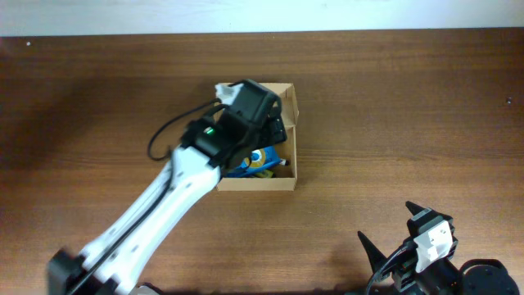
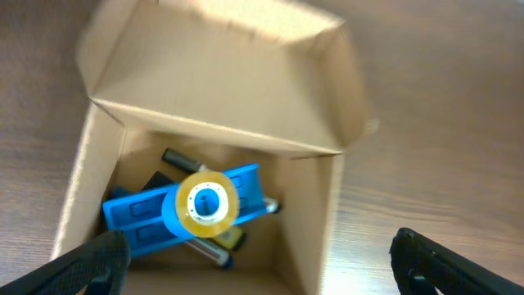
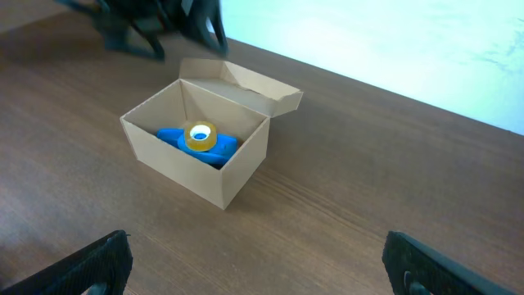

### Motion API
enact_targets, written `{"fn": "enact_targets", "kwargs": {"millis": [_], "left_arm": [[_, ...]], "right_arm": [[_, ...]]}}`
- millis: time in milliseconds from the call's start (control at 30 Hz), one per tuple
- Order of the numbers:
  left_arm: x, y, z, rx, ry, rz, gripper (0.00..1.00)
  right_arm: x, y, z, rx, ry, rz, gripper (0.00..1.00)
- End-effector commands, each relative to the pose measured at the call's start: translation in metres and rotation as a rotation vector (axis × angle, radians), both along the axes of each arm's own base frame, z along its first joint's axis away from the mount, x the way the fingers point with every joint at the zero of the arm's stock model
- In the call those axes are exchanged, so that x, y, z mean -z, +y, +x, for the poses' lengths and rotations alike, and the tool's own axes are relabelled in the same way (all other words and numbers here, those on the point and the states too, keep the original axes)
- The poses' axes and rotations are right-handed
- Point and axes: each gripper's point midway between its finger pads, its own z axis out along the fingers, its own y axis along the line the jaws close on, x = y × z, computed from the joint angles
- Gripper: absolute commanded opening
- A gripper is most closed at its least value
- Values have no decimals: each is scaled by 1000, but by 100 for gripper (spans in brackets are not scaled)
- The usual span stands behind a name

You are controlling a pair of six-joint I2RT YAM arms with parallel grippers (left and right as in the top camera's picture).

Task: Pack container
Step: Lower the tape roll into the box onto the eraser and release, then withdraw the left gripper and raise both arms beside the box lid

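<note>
An open cardboard box [image 1: 291, 168] stands at the middle of the table, its lid flap up; it also shows in the left wrist view [image 2: 319, 221] and the right wrist view [image 3: 237, 168]. Inside lie a blue flat object [image 2: 139, 211], a roll of yellow tape [image 2: 206, 203] on top of it, and dark pen-like items [image 2: 214, 250]. My left gripper [image 2: 262, 270] is open and empty, hovering over the box. My right gripper [image 3: 258, 266] is open and empty above bare table at the front right.
The left arm [image 1: 155, 221] stretches from the front left edge to the box and hides its left part in the overhead view. A pale wall runs behind the table's far edge [image 3: 393, 41].
</note>
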Motion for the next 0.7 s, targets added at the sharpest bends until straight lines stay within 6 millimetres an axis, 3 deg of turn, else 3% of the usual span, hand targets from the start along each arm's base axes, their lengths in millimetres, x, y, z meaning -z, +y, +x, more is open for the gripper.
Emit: {"fn": "enact_targets", "kwargs": {"millis": [0,133,567,667], "left_arm": [[-47,6,-7,6,-97,-64,100],[-62,9,-12,6,-129,-86,99],[-61,9,-12,6,-128,-85,100],[-62,9,-11,6,-132,-88,100]], "right_arm": [[-2,-3,1,18,-6,4,99],[-2,-3,1,18,-6,3,99],[-2,-3,1,17,-6,4,99],[-14,0,5,17,-54,33,99]]}}
